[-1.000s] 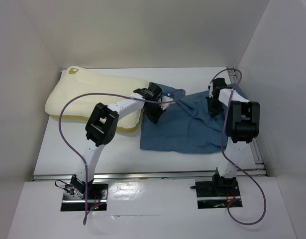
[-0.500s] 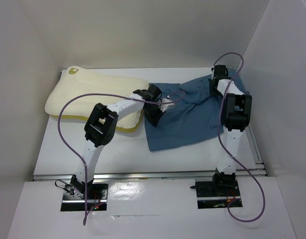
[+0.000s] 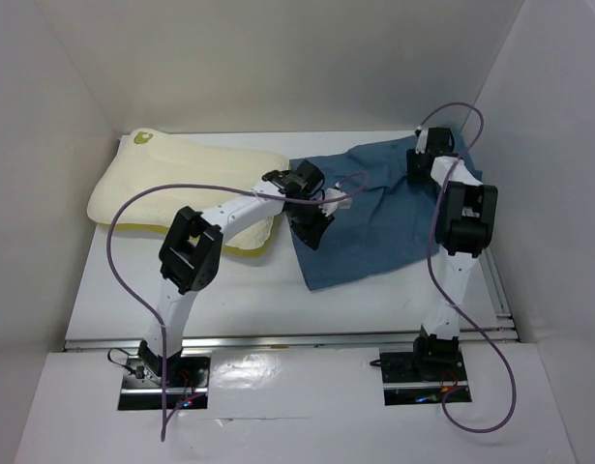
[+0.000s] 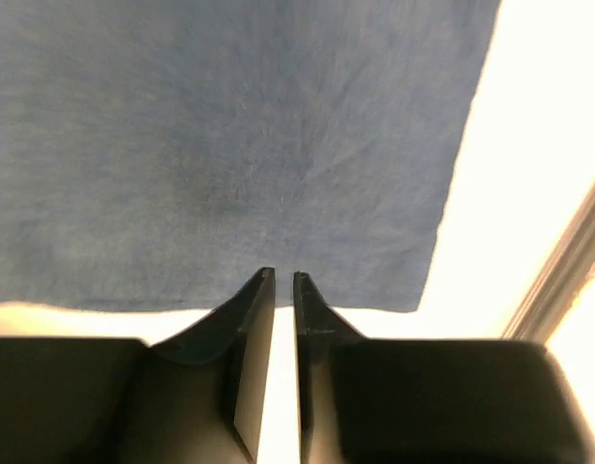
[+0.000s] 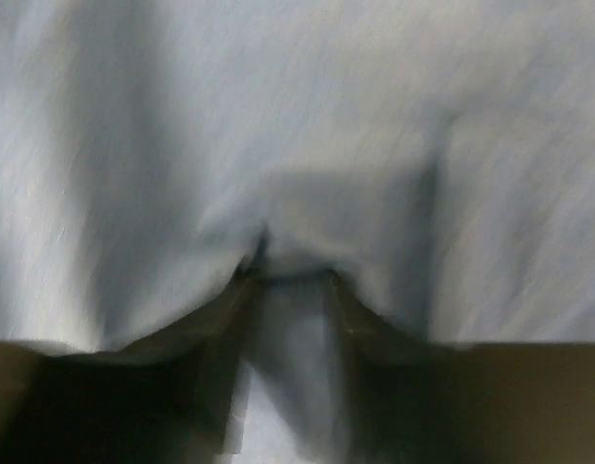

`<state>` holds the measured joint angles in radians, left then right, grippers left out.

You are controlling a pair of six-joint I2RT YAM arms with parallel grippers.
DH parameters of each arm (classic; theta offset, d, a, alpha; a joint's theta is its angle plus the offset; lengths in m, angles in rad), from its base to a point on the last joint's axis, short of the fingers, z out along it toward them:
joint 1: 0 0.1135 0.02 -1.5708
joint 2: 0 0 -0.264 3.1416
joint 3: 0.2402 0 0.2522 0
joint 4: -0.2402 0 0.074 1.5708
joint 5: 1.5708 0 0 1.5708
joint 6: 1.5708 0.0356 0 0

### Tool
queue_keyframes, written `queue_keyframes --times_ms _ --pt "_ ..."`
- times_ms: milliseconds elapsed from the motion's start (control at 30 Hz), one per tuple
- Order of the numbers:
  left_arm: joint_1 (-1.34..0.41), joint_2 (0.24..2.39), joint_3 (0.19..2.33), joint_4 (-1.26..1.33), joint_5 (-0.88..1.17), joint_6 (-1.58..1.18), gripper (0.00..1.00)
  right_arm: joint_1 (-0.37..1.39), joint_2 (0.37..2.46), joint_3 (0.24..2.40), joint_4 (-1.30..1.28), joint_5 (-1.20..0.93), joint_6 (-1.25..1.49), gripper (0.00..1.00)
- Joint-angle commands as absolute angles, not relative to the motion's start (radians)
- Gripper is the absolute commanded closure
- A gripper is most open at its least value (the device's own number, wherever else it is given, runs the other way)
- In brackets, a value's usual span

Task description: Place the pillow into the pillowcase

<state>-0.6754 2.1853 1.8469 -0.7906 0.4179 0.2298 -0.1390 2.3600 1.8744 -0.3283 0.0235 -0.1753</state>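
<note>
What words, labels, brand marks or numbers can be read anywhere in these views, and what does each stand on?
No text can be read in any view.
A small yellow mark sits on the far left corner of the pillow. It is too small to tell if it is a word or a logo.
The pillowcase is plain blue cloth, with no tag or print showing.
Both wrist views show cloth close up, the right one blurred, and no writing.

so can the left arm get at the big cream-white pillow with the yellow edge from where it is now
Probably yes. The left gripper hangs over the left edge of the dusty-blue cloth pillowcase, just beside the right end of the cream-white pillow, and nothing lies on the pillow.
</note>
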Motion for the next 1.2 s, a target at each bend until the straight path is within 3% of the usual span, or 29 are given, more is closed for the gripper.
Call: queue_keyframes --times_ms 0,100,233,300,567,900,1167 --pt "-0.661 2.024 1.833 -0.720 0.456 0.137 0.71 -0.149 2.145 1.708 -0.417 -0.274 -0.205 0.46" --pt "-0.638 1.945 1.789 -0.672 0.407 0.080 0.60 -0.138 1.999 1.648 -0.466 -0.417 -0.206 0.27" --pt "-0.638 1.840 1.726 -0.640 0.273 0.035 0.58 -0.114 1.872 1.621 -0.549 -0.515 -0.206 0.25" --pt "-0.629 1.793 1.677 -0.630 0.156 0.035 0.58 -0.072 1.817 1.595 -0.594 -0.528 -0.206 0.25" --pt "-0.504 1.620 1.543 -0.607 -0.153 -0.020 0.52 0.257 1.740 1.416 -0.569 -0.373 -0.184 0.46" --pt "-0.220 1.477 1.416 -0.618 -0.115 -0.020 0.46 0.420 1.885 1.471 -0.496 -0.233 -0.083 0.40" --pt "-0.152 1.448 1.333 -0.618 -0.083 -0.032 0.46 0.534 1.982 1.537 -0.440 -0.118 -0.020 0.39"
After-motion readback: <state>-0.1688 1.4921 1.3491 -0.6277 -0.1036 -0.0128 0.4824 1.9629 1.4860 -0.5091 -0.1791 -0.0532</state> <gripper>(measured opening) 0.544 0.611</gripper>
